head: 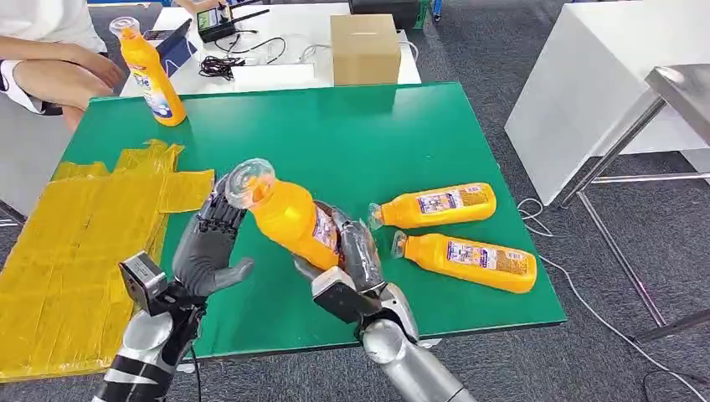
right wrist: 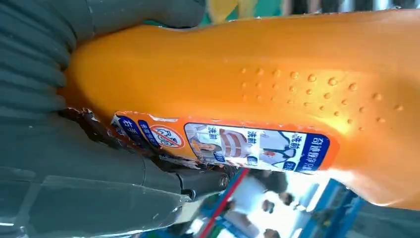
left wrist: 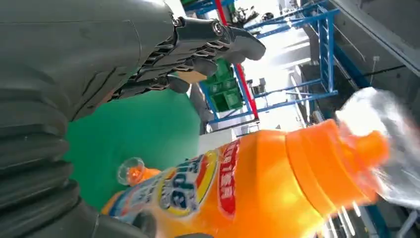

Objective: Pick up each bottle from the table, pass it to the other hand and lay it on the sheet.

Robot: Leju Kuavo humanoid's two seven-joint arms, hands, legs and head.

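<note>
One orange bottle, Chinese-lettered label partly readable, sits gripped in the right hand; left hand spread beside its cap.

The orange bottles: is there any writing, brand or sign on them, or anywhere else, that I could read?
"洗前": it seems to read so, on the back label of the held bottle.
Red crossed-out circle sign: same label, wordless.
Front label: blue letters reading "Tide", red band.
Far lying bottle, near lying bottle, standing bottle: labels too small.
Cardboard box: none.
</note>
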